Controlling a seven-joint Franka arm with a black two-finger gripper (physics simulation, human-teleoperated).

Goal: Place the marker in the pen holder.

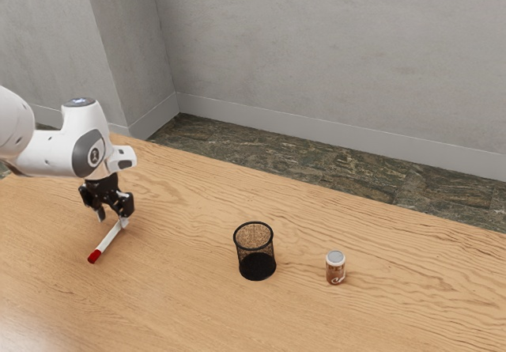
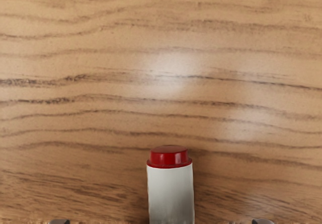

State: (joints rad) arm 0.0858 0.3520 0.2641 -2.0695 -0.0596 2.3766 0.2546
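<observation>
In the exterior view, the gripper point(image 1: 114, 215) is low over the table near the exterior view's left, its fingers apart. The white marker point(image 1: 110, 239) with a red cap slants on the tabletop below it, its white end close under the fingers. In the wrist view the marker's white body point(image 2: 171, 194), with a red end plug, lies between the widely spaced fingertips of the gripper point(image 2: 161, 221), touching neither. A black mesh pen holder point(image 1: 254, 251) stands upright toward the middle of the exterior view.
A small brown-and-white can point(image 1: 335, 268) stands beside the pen holder, toward the exterior view's right. The wooden table point(image 1: 379, 312) has its far edge running diagonally, with a dark floor and grey walls behind it.
</observation>
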